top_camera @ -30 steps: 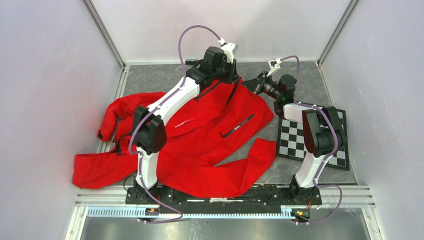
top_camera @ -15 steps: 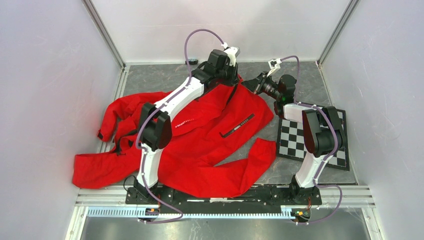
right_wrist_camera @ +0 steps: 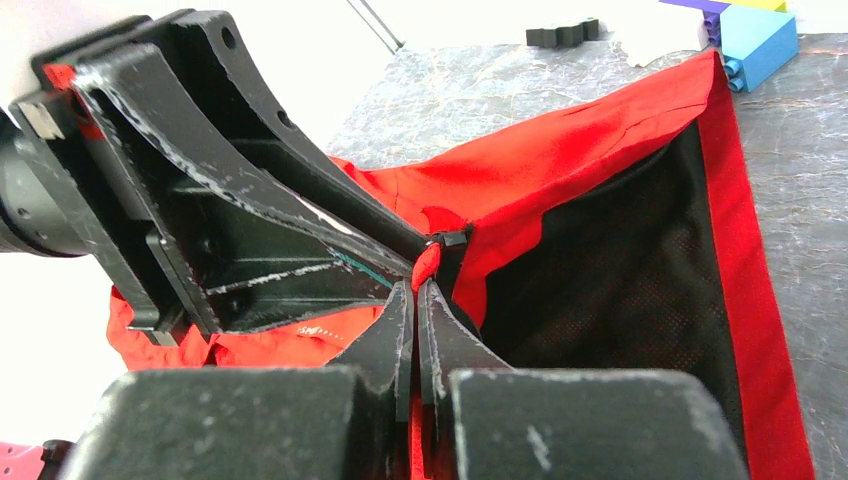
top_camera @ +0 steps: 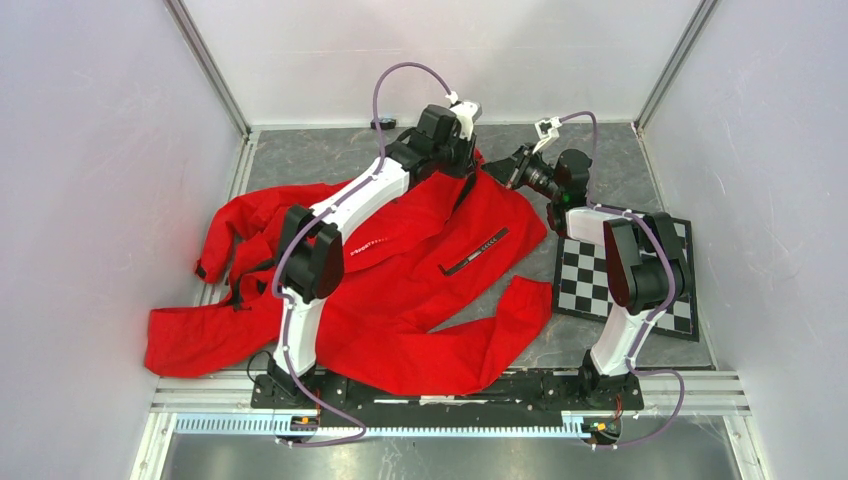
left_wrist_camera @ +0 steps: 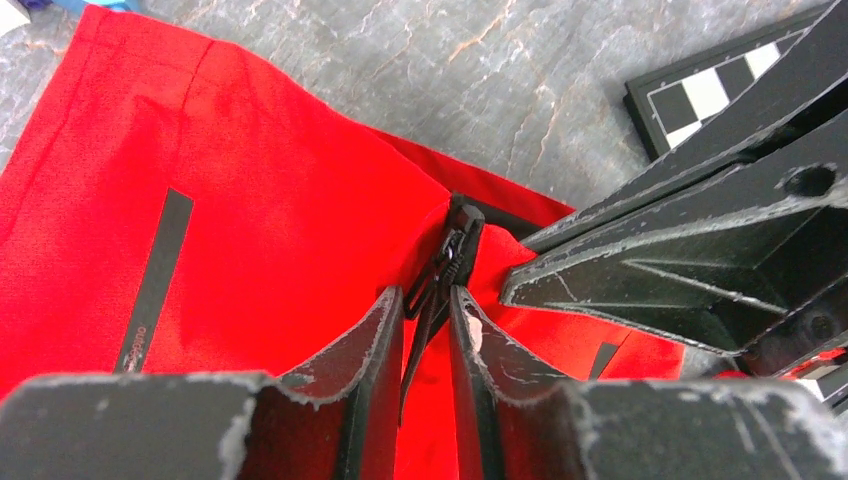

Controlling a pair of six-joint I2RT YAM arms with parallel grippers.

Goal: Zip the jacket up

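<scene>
The red jacket (top_camera: 400, 280) lies spread on the grey table with its dark lining (right_wrist_camera: 620, 270) showing at the far hem. My right gripper (top_camera: 497, 168) is shut on the red hem fabric (right_wrist_camera: 425, 262) beside the zipper's lower end. My left gripper (left_wrist_camera: 425, 295) is right next to it at the far centre (top_camera: 468, 170). Its jaws stand narrowly apart on either side of the black zipper pull (left_wrist_camera: 440, 275), which hangs from the slider (left_wrist_camera: 463, 215). A black pocket strip (left_wrist_camera: 155, 280) lies in front of the grippers.
A checkerboard plate (top_camera: 625, 275) lies under the right arm at the right. Blue and purple toy blocks (right_wrist_camera: 755, 40) and a small black piece (right_wrist_camera: 560, 34) sit at the far edge. Jacket sleeves reach the left wall (top_camera: 215, 245) and the near rail (top_camera: 500, 340).
My left arm has lowered its gripper a little beside the right gripper at the hem. The right arm and the jacket have stayed in place.
</scene>
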